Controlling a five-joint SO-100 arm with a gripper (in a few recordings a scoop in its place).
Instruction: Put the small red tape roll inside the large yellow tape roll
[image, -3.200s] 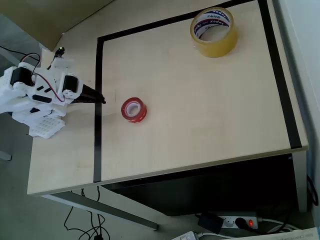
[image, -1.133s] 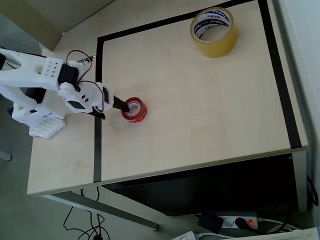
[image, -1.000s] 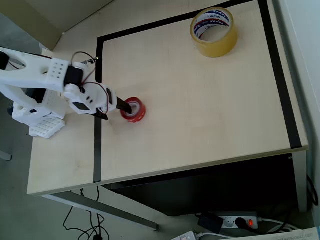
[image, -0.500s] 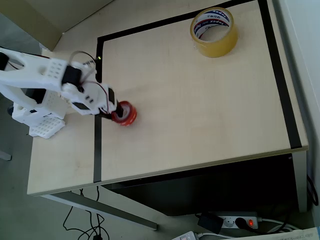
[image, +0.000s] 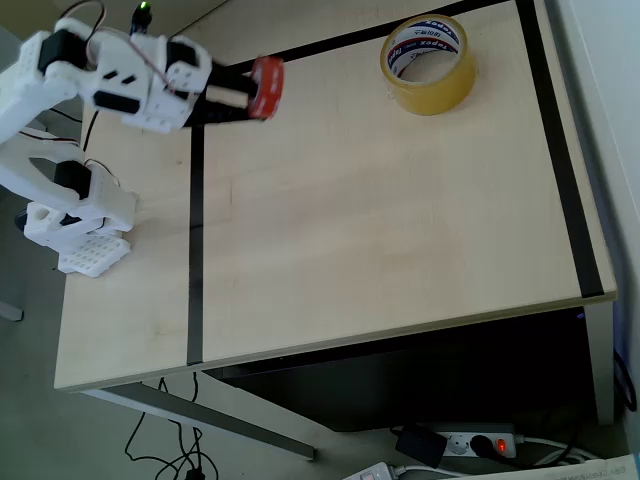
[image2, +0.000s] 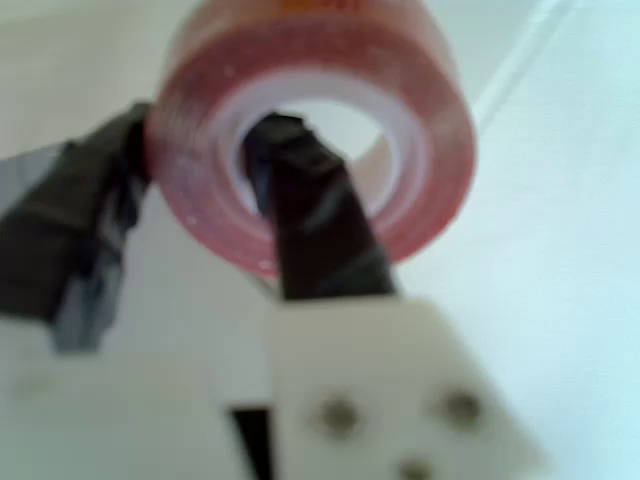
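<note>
the arm reaches rightward, raised above the table (image: 400, 250); its tool (image: 252, 90) pinches the small red tape roll (image: 267, 87), one finger (image2: 300, 210) through its core; the large yellow tape roll (image: 428, 64) lies well apart, at the table's far right.

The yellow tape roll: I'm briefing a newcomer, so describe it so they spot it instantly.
Follow the black-taped rectangle on the table to its upper right corner in the overhead view. The large yellow tape roll lies there, flat and alone: wide, translucent, with a printed white core.
</note>
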